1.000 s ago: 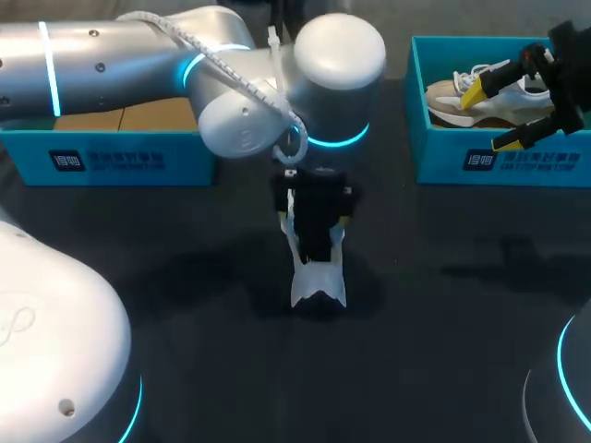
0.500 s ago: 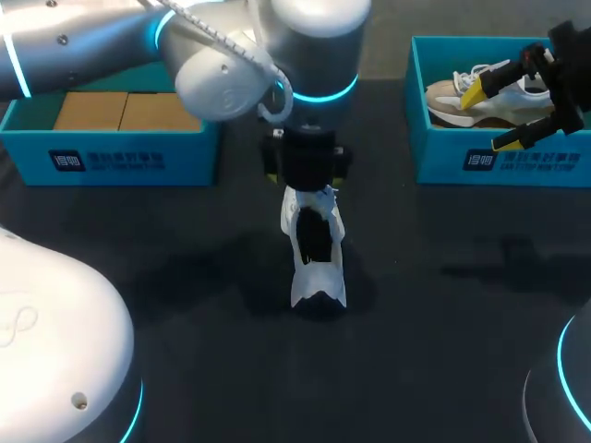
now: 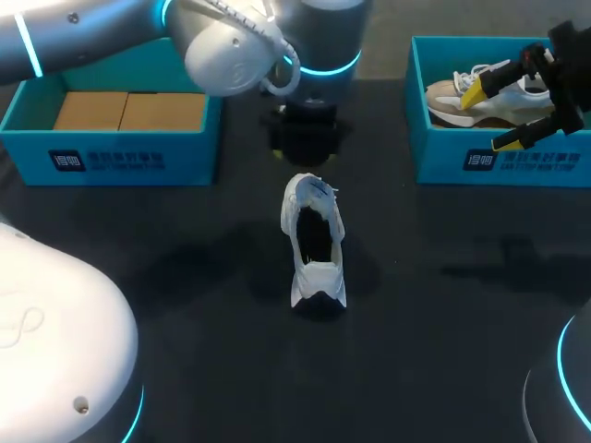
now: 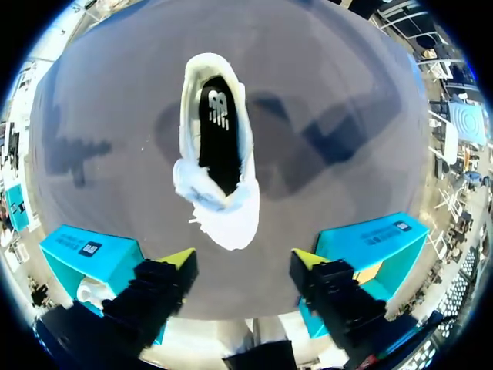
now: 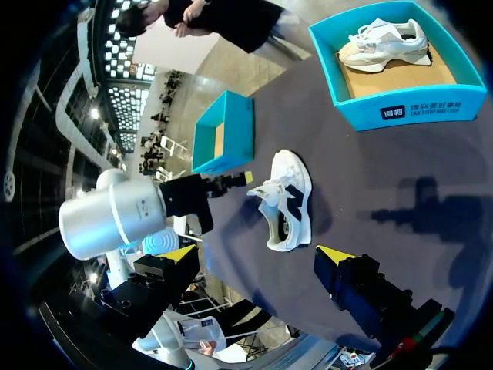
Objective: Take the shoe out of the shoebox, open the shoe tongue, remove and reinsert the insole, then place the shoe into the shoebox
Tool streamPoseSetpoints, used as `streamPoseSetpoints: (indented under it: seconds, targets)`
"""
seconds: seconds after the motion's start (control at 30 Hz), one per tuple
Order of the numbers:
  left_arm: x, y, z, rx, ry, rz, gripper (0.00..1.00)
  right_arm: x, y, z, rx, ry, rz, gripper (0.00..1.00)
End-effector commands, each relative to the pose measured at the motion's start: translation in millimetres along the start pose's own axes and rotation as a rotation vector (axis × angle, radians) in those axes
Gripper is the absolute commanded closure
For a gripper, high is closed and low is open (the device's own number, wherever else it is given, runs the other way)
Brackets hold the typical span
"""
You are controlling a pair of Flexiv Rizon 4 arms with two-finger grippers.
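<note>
A white shoe [image 3: 312,242] stands on the black table near the middle, its opening up and a dark insole [image 4: 219,131] showing inside. My left gripper [image 3: 305,152] hangs above the table just beyond the shoe's far end. In the left wrist view the left gripper [image 4: 243,262] is open, with the shoe [image 4: 219,154] ahead of it and nothing between its fingers. My right gripper [image 3: 491,115] is open over the right teal shoebox [image 3: 503,161]. The right wrist view takes in the shoe [image 5: 285,200] and my right gripper [image 5: 256,254].
A second pale shoe [image 3: 462,100] lies in the right shoebox. A teal box [image 3: 120,157] with a cardboard floor stands at the back left. Both boxes flank the left gripper: one teal box [image 4: 85,247] and the other [image 4: 370,239].
My left gripper has lifted off the shoe's opening and drawn back toward the table's far side. The shoe stays where it was. The right arm has not moved.
</note>
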State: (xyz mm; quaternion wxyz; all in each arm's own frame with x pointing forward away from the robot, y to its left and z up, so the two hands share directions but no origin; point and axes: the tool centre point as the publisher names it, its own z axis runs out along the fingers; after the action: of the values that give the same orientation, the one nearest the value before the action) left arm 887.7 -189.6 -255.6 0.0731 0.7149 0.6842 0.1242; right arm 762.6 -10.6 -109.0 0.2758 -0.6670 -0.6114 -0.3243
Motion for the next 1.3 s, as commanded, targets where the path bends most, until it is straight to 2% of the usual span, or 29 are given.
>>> streamPoseSetpoints:
  seconds: [0.03, 0.17, 0.4, 0.63, 0.67, 0.87, 1.07, 1.3]
  targets:
    - [-9.6, 11, 9, 0.006, 0.005, 0.002, 0.77, 0.2, 0.4, 1, 0.0, -0.002, 0.001, 0.0]
    - [-16.1, 16, 18, 0.016, -0.013, 0.007, 0.69, 0.2, 0.4, 1, 0.0, -0.002, 0.001, 0.0]
    - [-29.4, 9, 34, 0.046, -0.035, 0.02, 0.7, 0.2, 0.4, 1, 0.0, -0.002, 0.001, 0.0]
    - [-29.9, -13, 38, 0.083, -0.074, 0.028, 0.71, 0.2, 0.4, 1, 0.0, -0.002, 0.001, 0.0]
    - [-30.1, -24, 40, 0.095, -0.075, 0.036, 0.72, 0.2, 0.4, 1, 0.0, -0.002, 0.001, 0.0]
    - [-26.5, -48, 47, 0.126, -0.085, 0.034, 0.71, 0.2, 0.4, 1, 0.0, -0.002, 0.001, 0.0]
    - [-24.2, -62, 46, 0.14, -0.095, 0.023, 0.7, 0.2, 0.4, 1, 0.0, -0.002, 0.001, 0.0]
    - [-9.3, -48, 41, 0.11, -0.067, -0.02, 0.7, 0.2, 0.4, 1, 0.0, -0.002, 0.001, 0.0]
